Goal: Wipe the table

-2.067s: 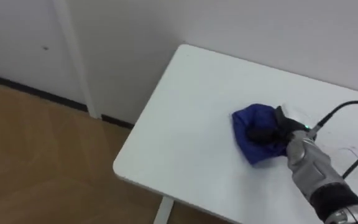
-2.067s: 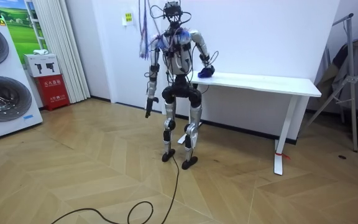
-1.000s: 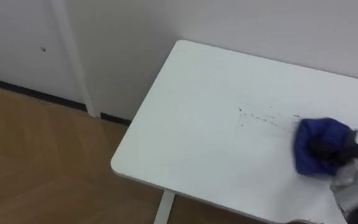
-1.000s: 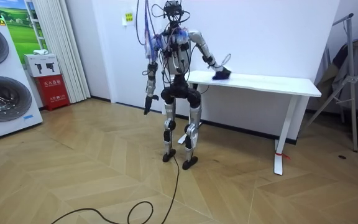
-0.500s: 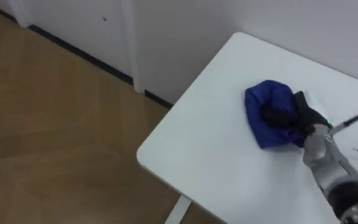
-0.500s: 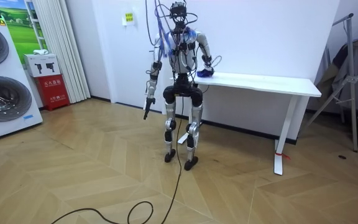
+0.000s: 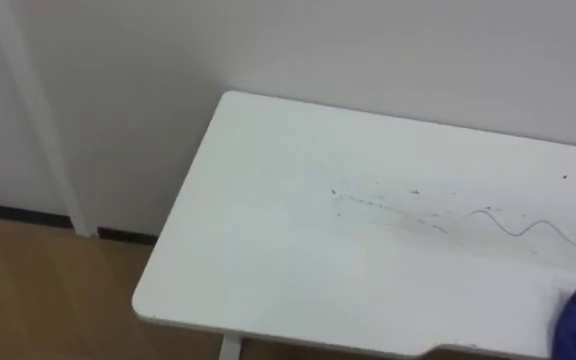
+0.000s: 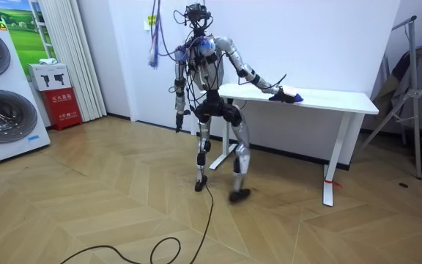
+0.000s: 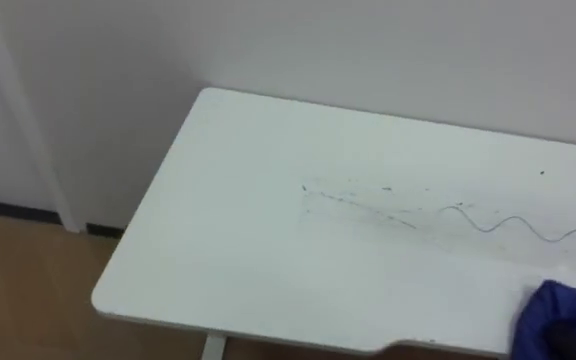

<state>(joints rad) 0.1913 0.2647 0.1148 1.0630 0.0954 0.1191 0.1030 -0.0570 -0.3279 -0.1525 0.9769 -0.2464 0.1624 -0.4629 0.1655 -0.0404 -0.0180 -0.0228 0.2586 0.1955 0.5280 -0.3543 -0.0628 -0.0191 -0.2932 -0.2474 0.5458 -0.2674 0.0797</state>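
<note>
Your robot leans at the end of the white surface (image 7: 268, 250), right arm stretched along it; the right hand (image 8: 278, 93) seems to rest on the blue cloth (image 9: 565, 320) near the front edge, its grip closed; thin dark scribbles (image 7: 526, 229) lie just beyond the cloth; the left hand (image 8: 179, 125) hangs by its hip, state unclear.

The table (image 7: 268, 250) is showing a smooth, hard white top with a soft, dull shine, and thin dark scribbles (image 7: 528, 228) are marking it. At the table's near right edge, a blue cloth (image 9: 568, 320) is looking soft and crumpled. Behind the table, the wall (image 7: 368, 50) is looking flat, white and matt. Under the table, the floor (image 8: 108, 213) is showing brown wood strips in a zigzag, shining a little.
</note>
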